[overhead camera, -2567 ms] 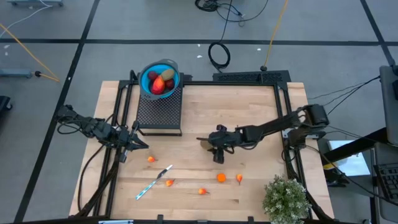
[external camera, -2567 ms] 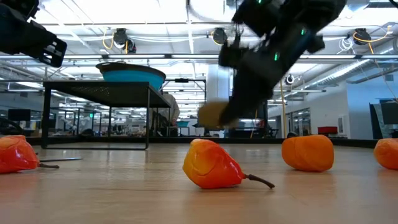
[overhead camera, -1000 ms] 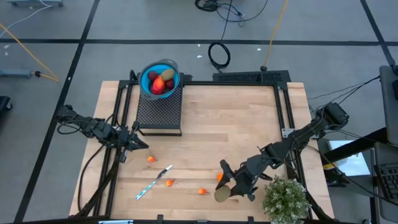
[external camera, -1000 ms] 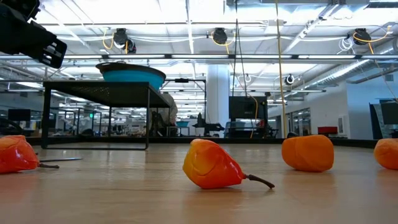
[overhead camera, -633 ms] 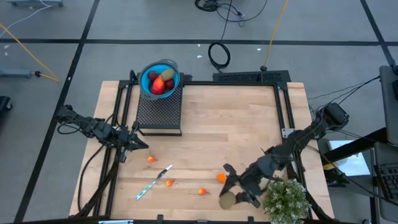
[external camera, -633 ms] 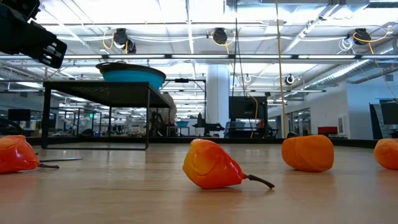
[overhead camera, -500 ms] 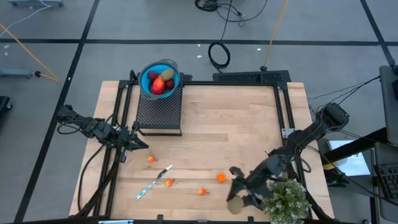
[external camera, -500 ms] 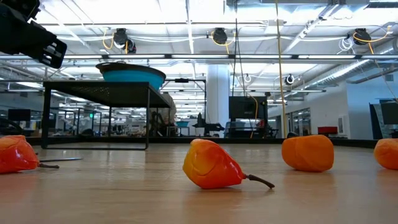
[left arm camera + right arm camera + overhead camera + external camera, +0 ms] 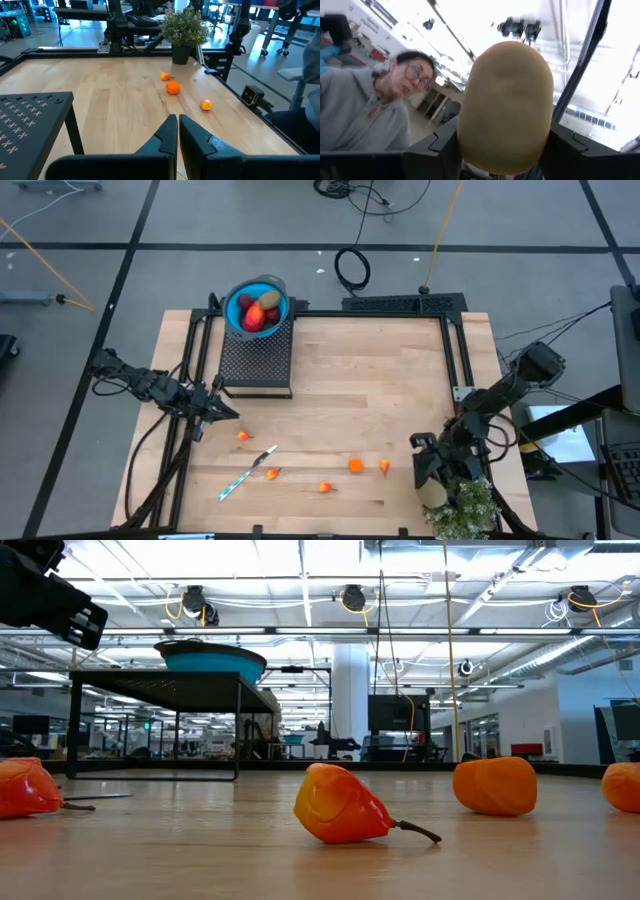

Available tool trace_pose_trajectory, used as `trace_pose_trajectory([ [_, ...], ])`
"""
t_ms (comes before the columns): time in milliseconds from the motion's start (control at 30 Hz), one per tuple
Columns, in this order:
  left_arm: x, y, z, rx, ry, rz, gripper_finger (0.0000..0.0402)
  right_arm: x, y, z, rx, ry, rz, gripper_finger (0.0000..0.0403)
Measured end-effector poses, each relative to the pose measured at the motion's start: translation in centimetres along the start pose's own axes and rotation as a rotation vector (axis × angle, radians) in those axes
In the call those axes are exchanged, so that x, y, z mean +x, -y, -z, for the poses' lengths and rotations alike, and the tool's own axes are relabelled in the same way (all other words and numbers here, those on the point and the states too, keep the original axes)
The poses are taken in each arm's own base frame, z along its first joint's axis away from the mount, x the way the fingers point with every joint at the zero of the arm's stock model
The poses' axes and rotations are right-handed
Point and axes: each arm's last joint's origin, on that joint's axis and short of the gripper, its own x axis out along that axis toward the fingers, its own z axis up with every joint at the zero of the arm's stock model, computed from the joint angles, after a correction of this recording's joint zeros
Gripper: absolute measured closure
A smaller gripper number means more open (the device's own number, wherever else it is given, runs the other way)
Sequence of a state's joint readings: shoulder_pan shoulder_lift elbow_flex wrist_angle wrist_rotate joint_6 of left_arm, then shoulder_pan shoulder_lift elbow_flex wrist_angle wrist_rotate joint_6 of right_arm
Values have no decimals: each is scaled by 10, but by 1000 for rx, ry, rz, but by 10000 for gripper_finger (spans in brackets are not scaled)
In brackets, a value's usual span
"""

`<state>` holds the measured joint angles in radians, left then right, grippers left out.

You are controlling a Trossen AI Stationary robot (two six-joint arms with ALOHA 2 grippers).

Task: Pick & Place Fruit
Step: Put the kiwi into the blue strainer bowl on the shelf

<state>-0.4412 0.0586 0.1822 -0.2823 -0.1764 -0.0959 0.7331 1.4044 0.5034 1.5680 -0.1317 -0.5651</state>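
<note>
My right gripper (image 9: 431, 486) is over the table's near right corner, beside the green plant (image 9: 463, 506), shut on an olive-brown oval fruit (image 9: 505, 107). Several small orange fruit pieces (image 9: 355, 466) lie on the wooden table (image 9: 380, 380); the low view shows them close up (image 9: 340, 805). More fruit lies in a blue bowl (image 9: 258, 307) that stands on a black perforated stand (image 9: 256, 355) at the far left. My left gripper (image 9: 215, 412) waits shut at the table's left edge, holding nothing (image 9: 177, 132). My right gripper pinches the oval fruit by its two long sides (image 9: 470, 142) between its two fingers (image 9: 570, 150). The fingers slant upward, toward the ceiling lights and the table's near edge. The fruit stands along the fingers, lifted clear of the table (image 9: 432, 495).
A thin silver-blue stick (image 9: 248, 472) lies near the table's front left. The potted plant (image 9: 185, 25) crowds the near right corner. Black frame rails (image 9: 455, 350) run along the table's sides. A person in a grey top (image 9: 365, 115) shows off the table's near side.
My right gripper has carried the oval fruit along the near edge toward the table's right, up to the plant, and has tipped upward. The fruit stays in the hold. The left arm has kept still.
</note>
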Motion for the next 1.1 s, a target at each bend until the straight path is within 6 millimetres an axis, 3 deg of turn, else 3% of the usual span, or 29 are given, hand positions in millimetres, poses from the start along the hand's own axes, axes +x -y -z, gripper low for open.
trace_pose_trajectory([
  [500,0,0,0,-5,2,-1,382,0,1,-1,17,-44,19,209],
  [733,0,0,-1,-8,14,0,382,-8,11,20,-33,-471,444,216],
  [1100,-2,-1,-18,-55,196,-81,382,-31,49,48,-187,-851,917,216],
])
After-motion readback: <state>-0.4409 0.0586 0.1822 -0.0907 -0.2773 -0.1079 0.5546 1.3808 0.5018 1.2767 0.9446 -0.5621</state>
